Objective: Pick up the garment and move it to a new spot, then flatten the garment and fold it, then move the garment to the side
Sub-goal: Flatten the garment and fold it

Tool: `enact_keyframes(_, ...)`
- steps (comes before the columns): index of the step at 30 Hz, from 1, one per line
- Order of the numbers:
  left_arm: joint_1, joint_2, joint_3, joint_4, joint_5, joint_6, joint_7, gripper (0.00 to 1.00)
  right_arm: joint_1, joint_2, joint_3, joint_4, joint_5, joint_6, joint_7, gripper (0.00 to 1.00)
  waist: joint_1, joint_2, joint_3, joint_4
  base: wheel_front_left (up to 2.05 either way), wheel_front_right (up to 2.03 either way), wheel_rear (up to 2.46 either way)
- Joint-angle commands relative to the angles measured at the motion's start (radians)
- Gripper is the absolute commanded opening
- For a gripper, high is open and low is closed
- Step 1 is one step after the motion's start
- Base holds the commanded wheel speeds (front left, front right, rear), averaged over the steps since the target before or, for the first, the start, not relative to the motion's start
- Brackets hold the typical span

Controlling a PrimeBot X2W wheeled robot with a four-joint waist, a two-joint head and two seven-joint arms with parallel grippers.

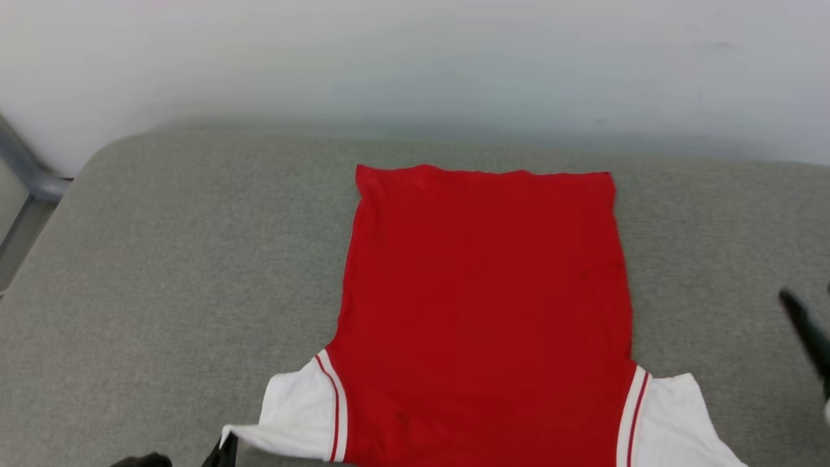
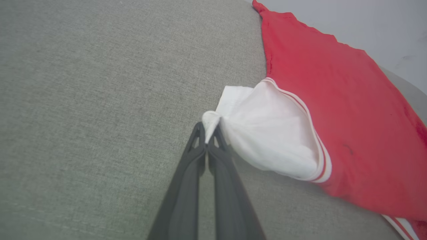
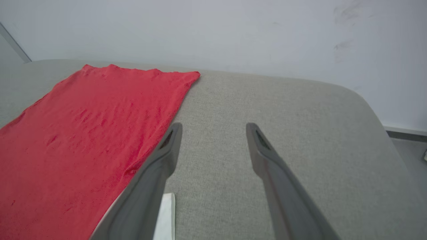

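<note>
The garment (image 1: 483,305) lies spread flat on the grey cushioned surface, plain red side up, hem toward the wall, white sleeves toward me. No letters or number show. My left gripper (image 2: 209,133) is shut on the tip of the left white sleeve (image 2: 267,136), lifting it slightly off the surface; in the head view that gripper (image 1: 224,451) sits at the bottom edge by the sleeve corner. My right gripper (image 3: 213,128) is open above bare cushion, just right of the garment's edge (image 3: 100,133), holding nothing. One dark finger (image 1: 807,331) of it shows at the far right of the head view.
The grey cushioned surface (image 1: 162,272) extends wide on both sides of the garment. A pale wall (image 1: 415,58) runs behind it. A metal frame (image 1: 26,168) stands at the far left, and floor (image 3: 410,150) lies beyond the surface's right end.
</note>
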Motion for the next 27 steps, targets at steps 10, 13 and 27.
enact_keyframes(10,-0.152,-0.069,-0.009,-0.048,0.098,-0.025,-0.004,0.00,-0.452,-0.057,-0.003,-0.060,-0.037,-0.001,0.447,1.00,-0.0001,0.0000,0.202,0.132,0.00,0.00,0.00)
enact_keyframes(13,-0.196,-0.102,-0.011,-0.054,0.127,-0.043,-0.004,0.00,-0.591,-0.056,0.038,-0.018,-0.048,-0.001,0.627,1.00,-0.0001,0.0000,0.268,0.167,0.00,0.00,0.00)
enact_keyframes(27,-0.314,-0.237,0.036,-0.050,0.237,-0.127,-0.004,0.00,-0.999,-0.005,0.101,0.190,-0.202,-0.001,1.174,1.00,-0.0001,0.0000,0.513,0.265,0.00,0.00,0.00)
